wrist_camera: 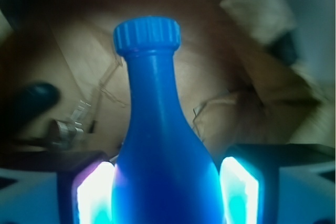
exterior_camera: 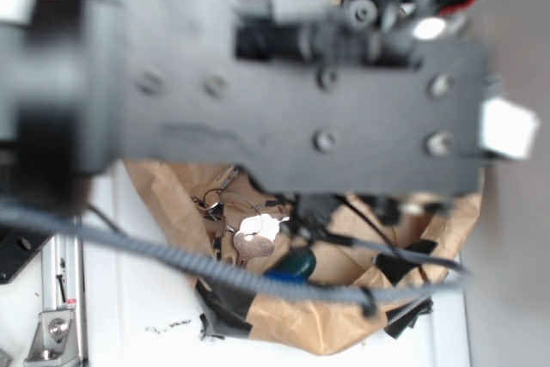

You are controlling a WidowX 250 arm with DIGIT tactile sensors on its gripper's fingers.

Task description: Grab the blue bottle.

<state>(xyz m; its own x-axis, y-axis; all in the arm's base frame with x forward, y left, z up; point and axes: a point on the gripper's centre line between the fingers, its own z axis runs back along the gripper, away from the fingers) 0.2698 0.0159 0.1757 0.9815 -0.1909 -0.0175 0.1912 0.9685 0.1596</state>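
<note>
In the exterior view, most of the picture is taken up by the blurred dark body of the robot arm (exterior_camera: 284,83), seen from very close. Below it, crumpled brown paper (exterior_camera: 344,315) is spread over the white surface (exterior_camera: 129,298) and fixed with black tape (exterior_camera: 225,311). A bunch of keys (exterior_camera: 256,238) lies on the paper, and just beside it a dark green rounded object (exterior_camera: 299,260) is seen, with a small sliver of bright blue at its lower edge that may belong to the blue bottle (exterior_camera: 284,276). A grey braided cable (exterior_camera: 172,255) crosses in front. The hand itself is hidden by the arm here, so its state cannot be read from this view.

In the wrist view, the blue bottle (wrist_camera: 163,150) is found directly between the two pads (wrist_camera: 94,192) of the hand (wrist_camera: 167,195), its wide body low in the picture and its ribbed cap (wrist_camera: 147,34) pointing away, so that the long axis runs straight out from the hand. The pads are lit blue on their inner faces and stand against the body on both sides with no gap visible; the hand is judged to be clenched on the bottle. Whether the bottle rests on the paper cannot be told. Beyond it, brown paper (wrist_camera: 226,93), the keys (wrist_camera: 68,127) and a dark rounded object (wrist_camera: 34,103) lie to the left, apart from the bottle. Room for lifting is judged ample.
</note>
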